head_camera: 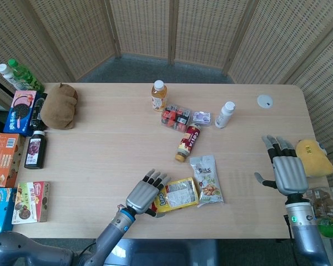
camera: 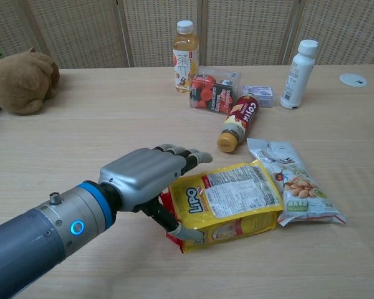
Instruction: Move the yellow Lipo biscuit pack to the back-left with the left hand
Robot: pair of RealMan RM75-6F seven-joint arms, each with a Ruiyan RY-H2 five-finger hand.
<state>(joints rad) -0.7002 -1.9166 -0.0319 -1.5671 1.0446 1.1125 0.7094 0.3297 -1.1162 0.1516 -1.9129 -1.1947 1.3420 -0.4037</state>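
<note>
The yellow Lipo biscuit pack (head_camera: 178,194) (camera: 237,196) lies flat near the table's front edge, its red-trimmed end towards my left hand. My left hand (head_camera: 145,193) (camera: 146,175) reaches over that end. Its fingers (camera: 186,153) stretch across the pack's top corner and its thumb (camera: 184,233) touches the front edge. The fingers are spread and not clamped, and the pack rests on the table. My right hand (head_camera: 287,170) hovers open and palm down over the right side of the table, far from the pack; the chest view does not show it.
A nut bag (head_camera: 206,180) (camera: 293,184) touches the pack's right side. Behind it lie a red-labelled bottle (head_camera: 187,142), a snack box (head_camera: 176,117), a tea bottle (head_camera: 159,95) and a white bottle (head_camera: 225,114). A brown plush (head_camera: 60,105) and biscuit boxes (head_camera: 21,113) crowd the back-left.
</note>
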